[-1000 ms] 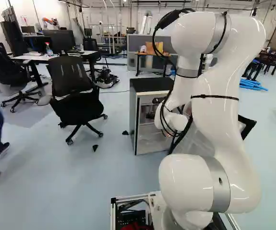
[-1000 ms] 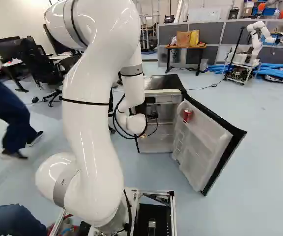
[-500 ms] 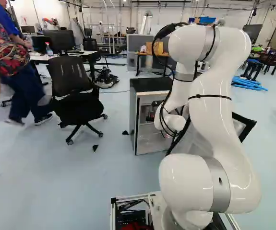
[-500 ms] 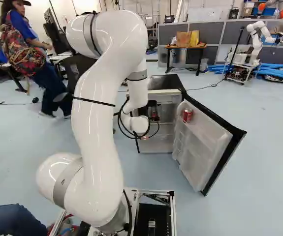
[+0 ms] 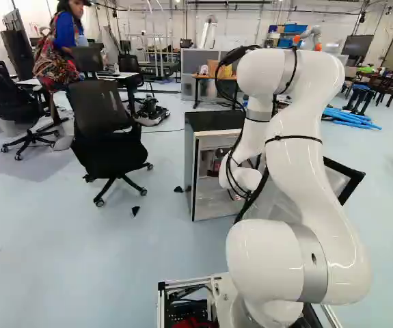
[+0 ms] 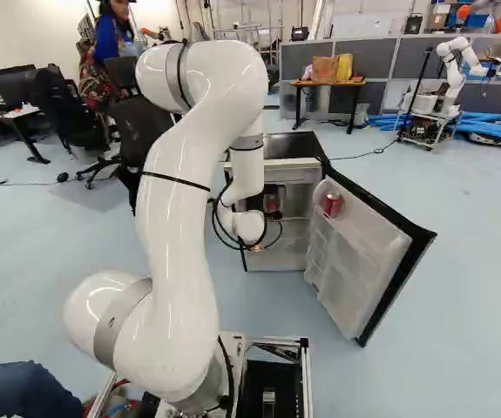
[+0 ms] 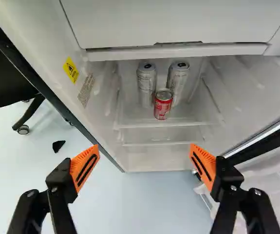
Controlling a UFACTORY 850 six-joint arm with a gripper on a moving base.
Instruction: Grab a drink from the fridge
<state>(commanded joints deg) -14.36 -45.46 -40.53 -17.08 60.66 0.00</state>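
Spread gripper [image 7: 144, 155] is facing the open fridge [image 6: 290, 146]

The wrist view alone is showing the gripper clearly: its two fingers are standing wide apart, orange pads [image 7: 85, 168] angled toward each other. Ahead, between their lines, a short red can [image 7: 163, 104] is standing upright near the front edge of the fridge's upper shelf [image 7: 178, 122]. Behind it, two tall silver cans [image 7: 146, 84] are standing farther in on the same shelf.

The right base view is revealing what the wrist view is missing: another red can [image 6: 332, 205], sitting in the upper part of the open door [image 6: 363, 252], near its hinge-side edge. In the left base view the arm [image 5: 299, 150] is covering much of that door, while the fridge's outer side panel is showing, with a black office chair [image 5: 107, 123] standing well apart from it.
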